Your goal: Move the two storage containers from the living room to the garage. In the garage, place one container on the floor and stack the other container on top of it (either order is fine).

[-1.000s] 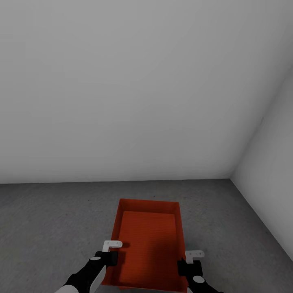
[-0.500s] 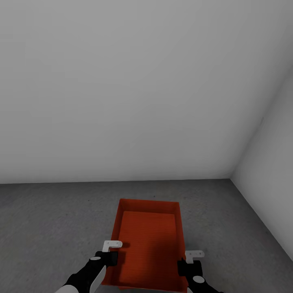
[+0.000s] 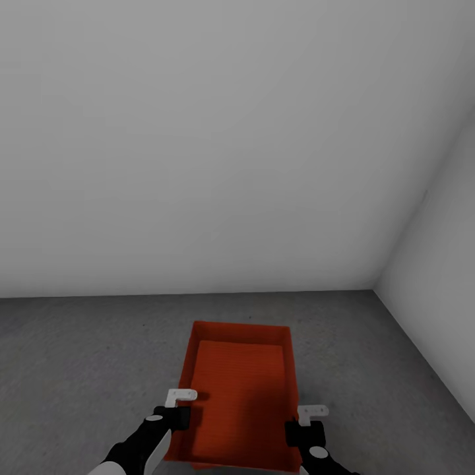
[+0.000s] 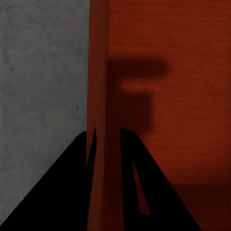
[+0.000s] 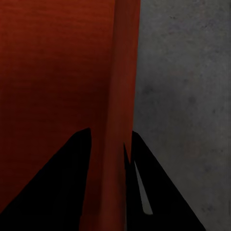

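So the robot's in the garage corner here, white walls (image 3: pixel 198 145) all around and the grey concrete floor (image 3: pixel 79 356) underneath, with one orange-red storage container (image 3: pixel 241 389) held out in front of it, long way pointing at the back wall. The left gripper (image 3: pixel 173 417) is on the container's left wall and the right gripper (image 3: pixel 305 430) is on the right wall, both near the robot's end. In the wrist views each pair of jaws straddles the thin wall, one finger inside the bin and one outside, closed down to roughly the wall's thickness, so both look clamped on the rim. Can't honestly tell from these shots if the bin is already sitting on the concrete or hanging just above it. No second container in view, so this one looks like the bottom of the stack. If it's being set down, the trick is to lower both arms evenly so it lands flat, not nose-first, and keep it clear of the walls so there's room to come in later with the other bin. Then open both jaws together and lift straight up so the fingers don't drag the flimsy walls.
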Robot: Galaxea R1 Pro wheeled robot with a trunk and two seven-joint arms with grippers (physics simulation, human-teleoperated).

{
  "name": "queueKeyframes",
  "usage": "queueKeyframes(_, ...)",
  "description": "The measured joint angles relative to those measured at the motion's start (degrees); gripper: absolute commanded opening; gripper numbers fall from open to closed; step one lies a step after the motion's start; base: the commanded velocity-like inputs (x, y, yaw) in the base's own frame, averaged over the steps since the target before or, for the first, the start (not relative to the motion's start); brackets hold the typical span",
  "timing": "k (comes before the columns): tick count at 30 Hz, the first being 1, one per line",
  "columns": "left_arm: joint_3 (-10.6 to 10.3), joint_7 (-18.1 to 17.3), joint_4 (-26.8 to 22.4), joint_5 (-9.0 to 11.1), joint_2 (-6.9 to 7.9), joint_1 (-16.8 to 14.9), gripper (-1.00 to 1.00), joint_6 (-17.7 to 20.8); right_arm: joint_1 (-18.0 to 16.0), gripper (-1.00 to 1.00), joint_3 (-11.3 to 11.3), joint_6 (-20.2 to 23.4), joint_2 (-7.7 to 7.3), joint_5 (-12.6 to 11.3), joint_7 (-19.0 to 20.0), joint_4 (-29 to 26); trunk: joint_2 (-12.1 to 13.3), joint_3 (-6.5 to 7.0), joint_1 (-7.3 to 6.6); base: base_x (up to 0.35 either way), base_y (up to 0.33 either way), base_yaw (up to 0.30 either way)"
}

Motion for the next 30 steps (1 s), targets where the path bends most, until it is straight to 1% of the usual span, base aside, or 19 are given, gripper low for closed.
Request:
queueKeyframes(3,-1.35,0.68,-0.16,1.38,-0.11,-0.03,-1.0,0.01,0.02,-1.0,0.23,0.19,-0.4,-0.35,0.15,-0.49,0.0,0.0,0.0,0.0,0.0,0.0)
queueKeyframes(6,-2.39,1.15,-0.23,2.41,-0.18,-0.05,-1.0,0.02,0.05,-1.0,1.39,0.39,-0.92,-1.71,0.12,-1.03,0.0,0.0,0.0,0.0,0.0,0.0)
queueKeyframes(14,-4.43,2.44,-0.31,4.52,-0.53,-0.05,-1.0,0.03,0.05,-1.0,1.03,0.65,-1.68,-1.48,1.16,-1.28,0.0,0.0,0.0,0.0,0.0,0.0)
queueKeyframes(28,-6.99,3.34,-0.33,7.26,-0.38,-0.04,-1.0,0.0,0.04,-1.0,0.93,0.85,-1.95,-1.35,1.58,-1.31,0.0,0.0,0.0,0.0,0.0,0.0)
queueKeyframes(29,1.81,-0.34,-0.24,-1.59,-0.48,-0.05,-1.0,-0.01,0.04,-1.0,1.07,0.45,-1.08,-1.49,0.22,-1.27,0.0,0.01,0.0,0.0,0.0,0.0)
queueKeyframes(30,2.15,-0.48,-0.22,-1.84,-0.5,-0.03,-1.0,0.0,0.04,-1.0,1.18,0.5,-1.03,-1.49,0.03,-1.29,0.0,0.0,0.0,0.0,0.0,0.0)
